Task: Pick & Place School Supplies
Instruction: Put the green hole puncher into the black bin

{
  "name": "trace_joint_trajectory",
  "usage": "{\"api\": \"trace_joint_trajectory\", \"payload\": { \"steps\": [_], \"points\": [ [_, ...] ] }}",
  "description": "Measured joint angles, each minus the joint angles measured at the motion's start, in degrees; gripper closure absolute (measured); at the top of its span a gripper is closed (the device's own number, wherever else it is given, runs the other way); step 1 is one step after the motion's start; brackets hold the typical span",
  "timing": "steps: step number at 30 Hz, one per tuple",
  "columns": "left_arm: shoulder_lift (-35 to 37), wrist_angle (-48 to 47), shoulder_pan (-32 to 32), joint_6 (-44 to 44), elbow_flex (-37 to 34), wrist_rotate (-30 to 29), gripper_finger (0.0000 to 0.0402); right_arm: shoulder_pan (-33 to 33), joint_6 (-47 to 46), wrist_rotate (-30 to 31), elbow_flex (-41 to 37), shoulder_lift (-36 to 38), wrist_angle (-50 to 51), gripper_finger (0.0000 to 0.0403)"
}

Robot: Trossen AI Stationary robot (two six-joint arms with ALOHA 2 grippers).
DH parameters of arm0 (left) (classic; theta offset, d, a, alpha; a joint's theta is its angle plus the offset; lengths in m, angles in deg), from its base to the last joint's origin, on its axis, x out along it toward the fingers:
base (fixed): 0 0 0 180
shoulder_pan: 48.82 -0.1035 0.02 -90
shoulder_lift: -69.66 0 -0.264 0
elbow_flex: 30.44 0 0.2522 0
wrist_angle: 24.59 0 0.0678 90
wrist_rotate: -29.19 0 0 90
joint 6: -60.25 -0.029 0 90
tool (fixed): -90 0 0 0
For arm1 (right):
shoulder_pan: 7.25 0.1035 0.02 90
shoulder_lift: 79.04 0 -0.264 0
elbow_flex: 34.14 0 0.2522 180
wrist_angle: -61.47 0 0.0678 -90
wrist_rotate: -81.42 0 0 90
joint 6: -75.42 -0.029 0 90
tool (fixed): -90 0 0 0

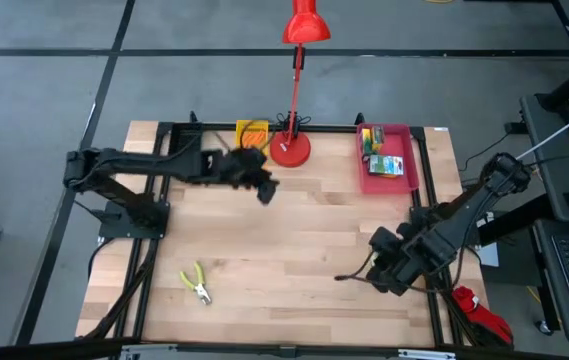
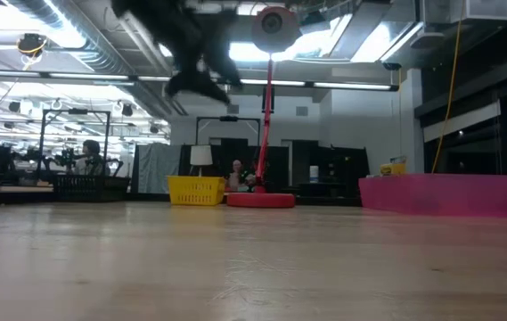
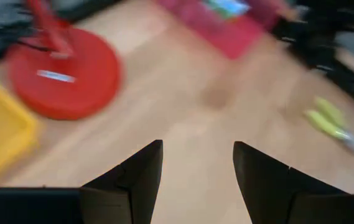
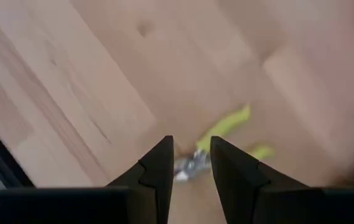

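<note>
My left gripper hangs open in the air beside the red lamp base and the yellow tray, with nothing between its fingers. Something orange lies in that tray. Crayon boxes lie in the pink tray. One pair of lime-handled pliers lies flat on the wood near the front left. A second pair lies on the table straight below my right gripper. That gripper points steeply down, narrowly open, and stands above the pliers without touching them.
The red desk lamp stands on its round base at the back middle, its stem rising between the two trays. Black frame rails run along the table's edges. Bare wood lies in the middle. People sit in the room beyond.
</note>
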Motion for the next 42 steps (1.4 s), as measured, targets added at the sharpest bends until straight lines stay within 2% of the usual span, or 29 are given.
{"api": "trace_joint_trajectory", "payload": {
  "steps": [4, 10, 15, 20, 24, 31, 38, 42],
  "points": [
    [3.1, 2.2, 10.7, 3.2, 0.0, -7.3, 0.0208, -1.8, -2.5, -5.3, -6.2, 0.5, -2.5, 0.0296],
    [3.7, 10.5, 25.0, 4.0, 0.0, -17.0, 0.0208, -6.7, 3.2, -9.3, -12.9, -0.2, -5.1, 0.0296],
    [3.3, 16.7, 33.6, 6.5, 0.0, -27.8, 0.0208, -10.4, 3.8, -19.1, -20.5, -0.2, -9.9, 0.0296],
    [2.7, 23.6, 39.1, 3.8, 0.1, -35.6, 0.0208, -9.5, -1.6, -18.6, -21.7, -0.2, -11.3, 0.0296],
    [1.4, 24.4, 40.7, 3.8, 0.3, -37.0, 0.0208, -7.8, -11.2, -16.3, -21.7, -0.2, -11.3, 0.0296],
    [-1.5, 30.1, 41.3, 2.5, 0.5, -36.0, 0.0221, -5.1, -29.9, -14.9, -21.7, -0.2, -11.2, 0.0296],
    [-2.0, 33.3, 41.3, 0.5, 0.5, -34.5, 0.0234, -3.2, -39.7, -15.1, -22.4, -0.2, -11.3, 0.0296],
    [-2.0, 34.9, 41.3, -1.0, 0.5, -34.4, 0.0235, -3.1, -41.5, -15.6, -25.0, -0.2, -17.5, 0.0296]
  ]
}}
